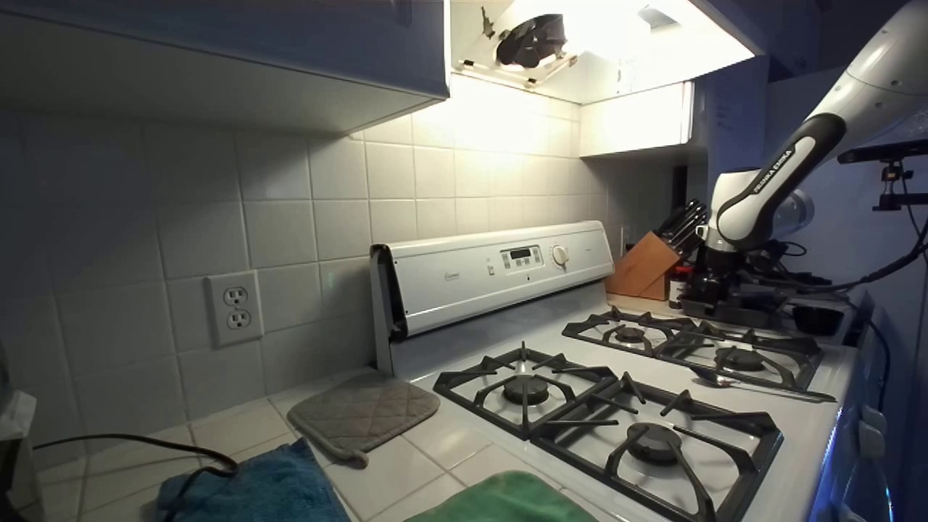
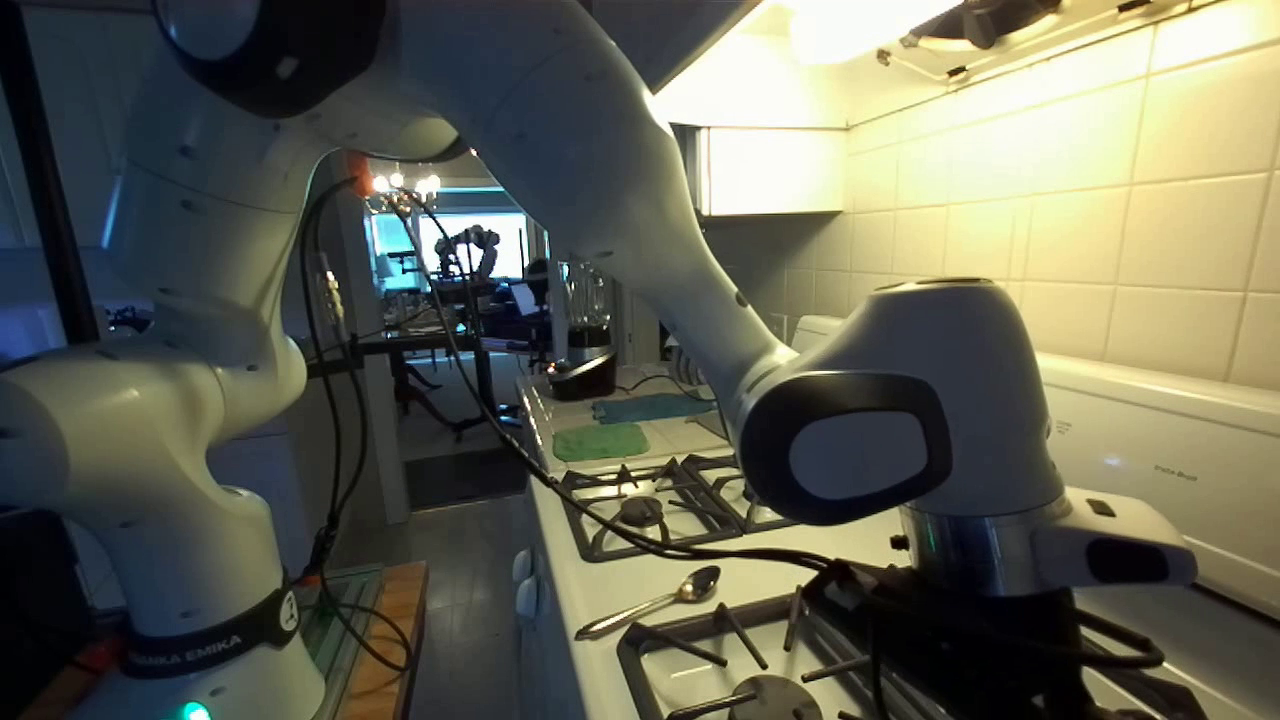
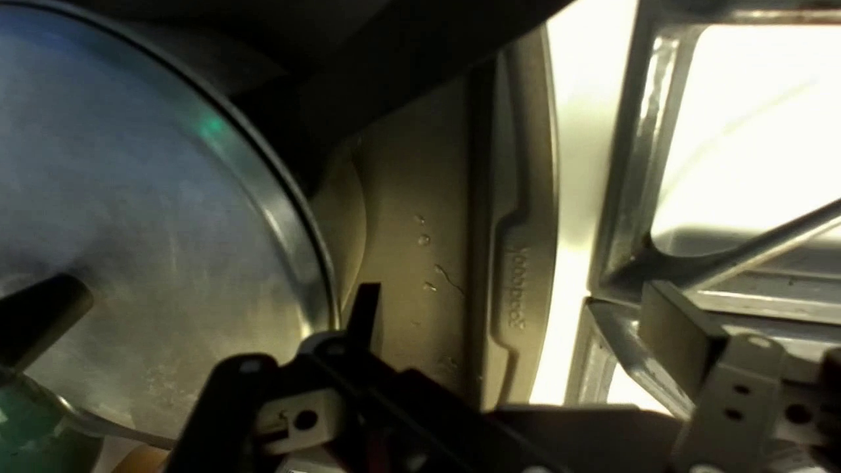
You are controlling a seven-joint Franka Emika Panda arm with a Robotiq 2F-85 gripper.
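Observation:
My gripper (image 3: pixel 525 325) is open in the wrist view, with its two fingers wide apart and nothing clasped between them. Below and between the fingers is the rim of a grey baking pan (image 3: pixel 420 263) with embossed lettering and a few water drops. I cannot tell whether a finger touches it. A round shiny metal lid or pan (image 3: pixel 164 217) with a dark handle (image 3: pixel 46 315) is at the left, beside the left finger. In an exterior view the dark gripper (image 1: pixel 710 284) is low over the dark pan (image 1: pixel 732 313), beyond the stove. Its fingertips are hard to make out there.
A stove grate (image 3: pixel 631 197) lies right of the pan. A wooden knife block (image 1: pixel 641 270), a red-capped jar (image 1: pixel 679 286) and a black bowl (image 1: pixel 818 319) stand nearby. A spoon (image 2: pixel 650 603) lies on the stove. Green (image 2: pixel 600 441) and blue (image 2: pixel 655 407) cloths lie beyond.

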